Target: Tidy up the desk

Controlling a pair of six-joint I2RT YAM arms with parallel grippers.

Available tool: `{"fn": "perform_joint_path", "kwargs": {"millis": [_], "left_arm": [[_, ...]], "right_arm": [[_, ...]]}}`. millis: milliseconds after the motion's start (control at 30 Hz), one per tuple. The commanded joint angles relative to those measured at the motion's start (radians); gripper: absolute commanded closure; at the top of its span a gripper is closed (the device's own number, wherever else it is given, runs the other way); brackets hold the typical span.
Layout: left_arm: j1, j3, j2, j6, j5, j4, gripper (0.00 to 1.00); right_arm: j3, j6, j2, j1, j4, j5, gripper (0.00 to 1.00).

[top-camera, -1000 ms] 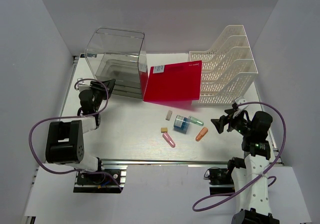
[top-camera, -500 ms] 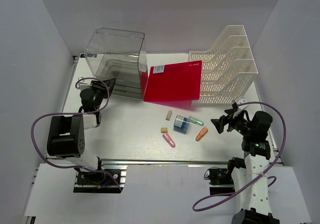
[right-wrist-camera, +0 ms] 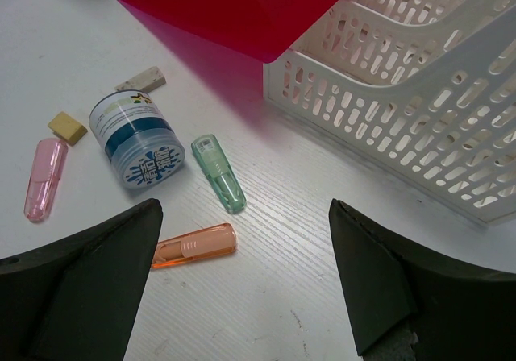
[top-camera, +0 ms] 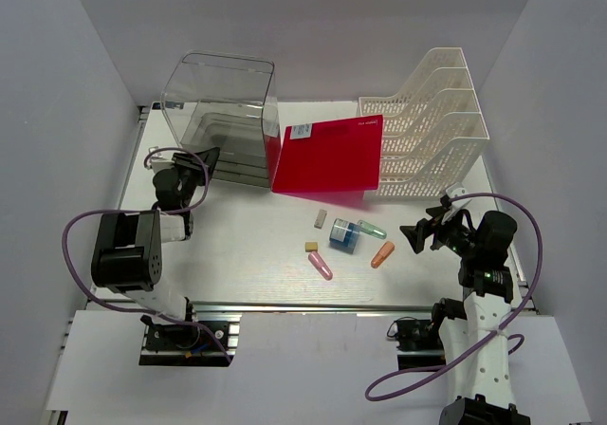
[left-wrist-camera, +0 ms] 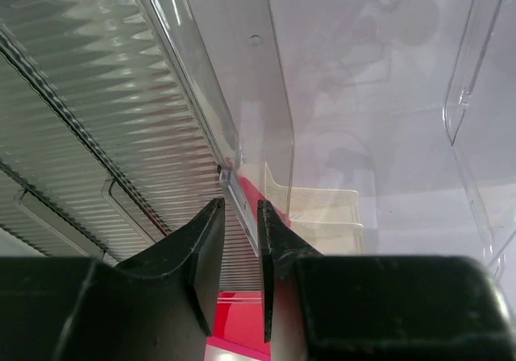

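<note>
The white desk [top-camera: 247,245] carries small items at its middle: a blue-lidded jar [top-camera: 344,234], a green capsule [top-camera: 372,228], an orange capsule [top-camera: 382,254], a pink capsule [top-camera: 321,265] and two beige erasers [top-camera: 321,218]. My left gripper [top-camera: 202,161] is at the lower left front of the clear drawer box [top-camera: 220,112]. In the left wrist view it [left-wrist-camera: 239,208] is still slightly open and closing by the drawer's clear front lip [left-wrist-camera: 234,180]. My right gripper [top-camera: 424,230] is open and empty, well above the desk right of the orange capsule [right-wrist-camera: 193,246].
A red folder [top-camera: 327,155] leans between the drawer box and the white mesh file rack [top-camera: 436,121] at the back right. The silver rail [top-camera: 303,306] runs along the near edge. The rack's front wall [right-wrist-camera: 403,127] is close to my right gripper [right-wrist-camera: 242,296].
My left arm's elbow has swung a little forward, towards the drawer box; its gripper stays at the drawer front. The right arm and the items have not moved.
</note>
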Motion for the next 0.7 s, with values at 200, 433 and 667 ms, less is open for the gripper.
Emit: {"fn": "perform_joint_path", "kwargs": {"millis": [200,433,667], "left_arm": [[0.006,0.025,0.017,-0.018,-0.012,0.088,0.77],[0.006,0.018,0.023,-0.047,0.021,0.152,0.88],[0.006,-0.001,-0.061,-0.058,0.054,0.159,0.93]], "right_arm": [[0.014,-0.004,0.001,0.004,0.011,-0.004,0.11],[0.014,-0.005,0.001,0.004,0.01,-0.005,0.11],[0.014,-0.014,0.008,0.004,-0.001,-0.025,0.11]]}}
